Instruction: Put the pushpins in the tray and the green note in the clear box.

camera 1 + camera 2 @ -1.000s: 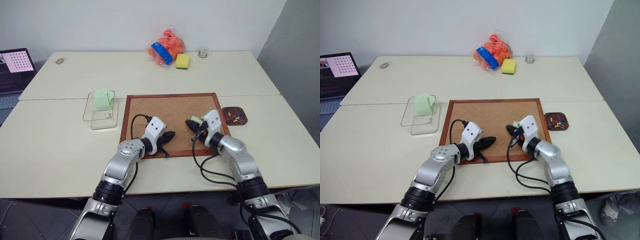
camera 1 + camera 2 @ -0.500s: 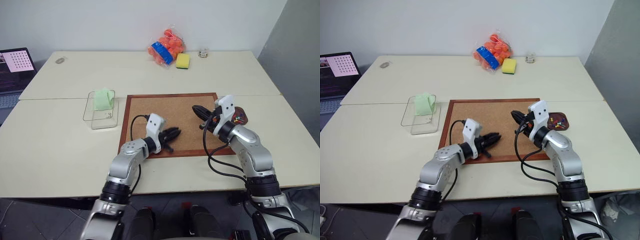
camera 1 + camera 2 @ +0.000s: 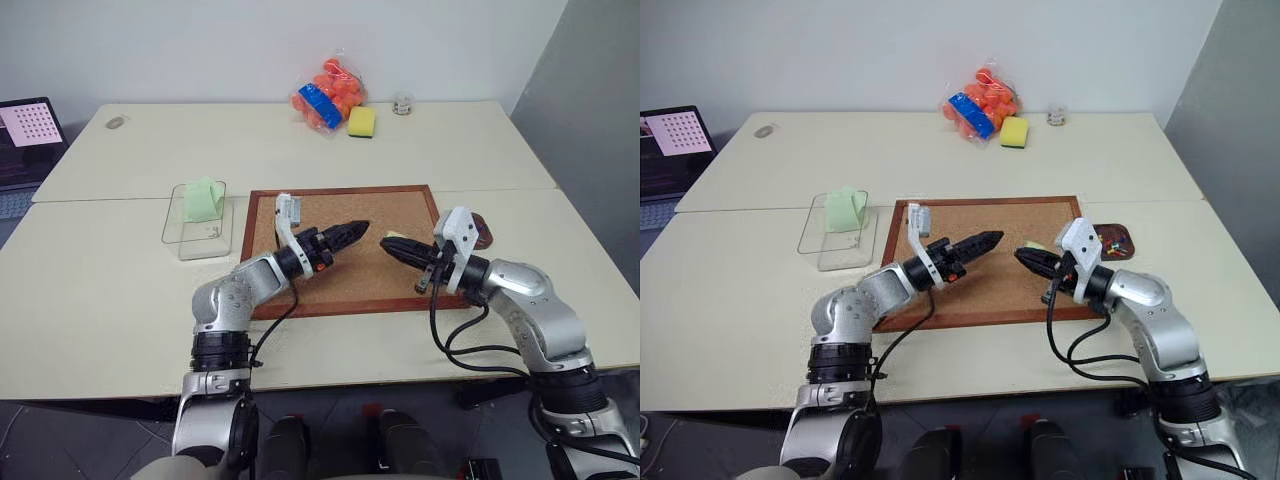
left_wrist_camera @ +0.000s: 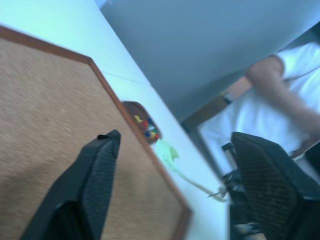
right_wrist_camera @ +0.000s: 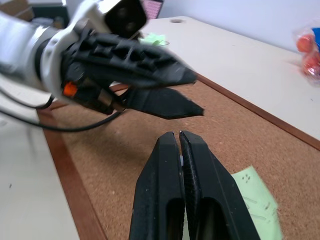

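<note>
I have both claws hovering over the cork board, tips facing each other. My left claw is spread wide, empty. My right claw is clenched on a green note. 1 green note leans in the clear box. Pushpins sit in the tray, just right of the board.

Left claw spread wide; right claw pinched closed.
</note>
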